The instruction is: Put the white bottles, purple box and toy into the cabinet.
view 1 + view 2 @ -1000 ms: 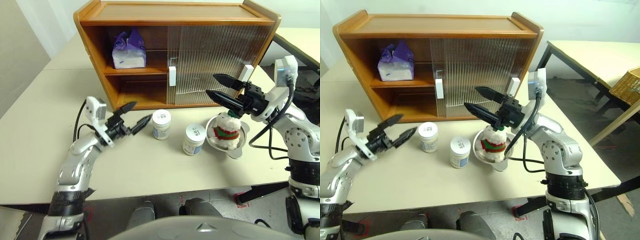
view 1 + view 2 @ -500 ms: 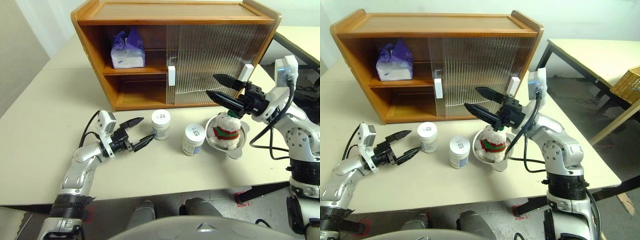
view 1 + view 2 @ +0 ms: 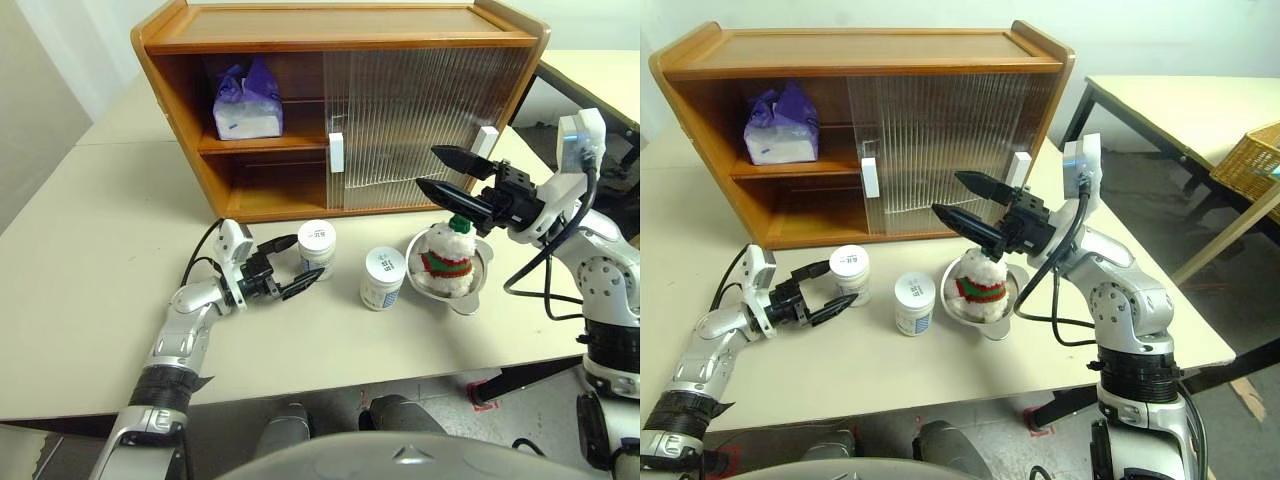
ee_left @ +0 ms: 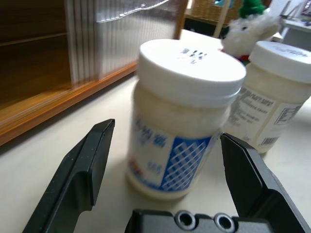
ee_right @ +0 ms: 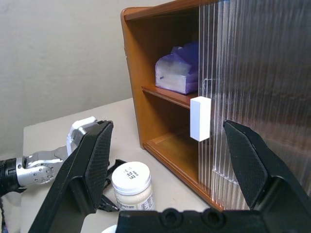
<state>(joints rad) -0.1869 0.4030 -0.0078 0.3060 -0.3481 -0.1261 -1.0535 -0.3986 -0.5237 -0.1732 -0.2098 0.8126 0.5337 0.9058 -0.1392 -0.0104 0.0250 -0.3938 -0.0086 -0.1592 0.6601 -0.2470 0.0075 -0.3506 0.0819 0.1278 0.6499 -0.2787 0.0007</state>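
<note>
We can read no word or number here with certainty. The nearer white bottle [image 4: 184, 116] carries small dark print on its lid and blue characters beside a blue lattice patch on its label, none of it legible to us. The second white bottle [image 4: 272, 92] bears fine print lines and what looks like a barcode, also unreadable.

A round steel bowl [image 3: 478, 290] sits on a cream table [image 3: 90, 250]. To the right, a second table [image 3: 1200, 115] on dark legs stands apart across a grey floor [image 3: 1140, 190], with a wicker basket [image 3: 1252, 160] on it.
</note>
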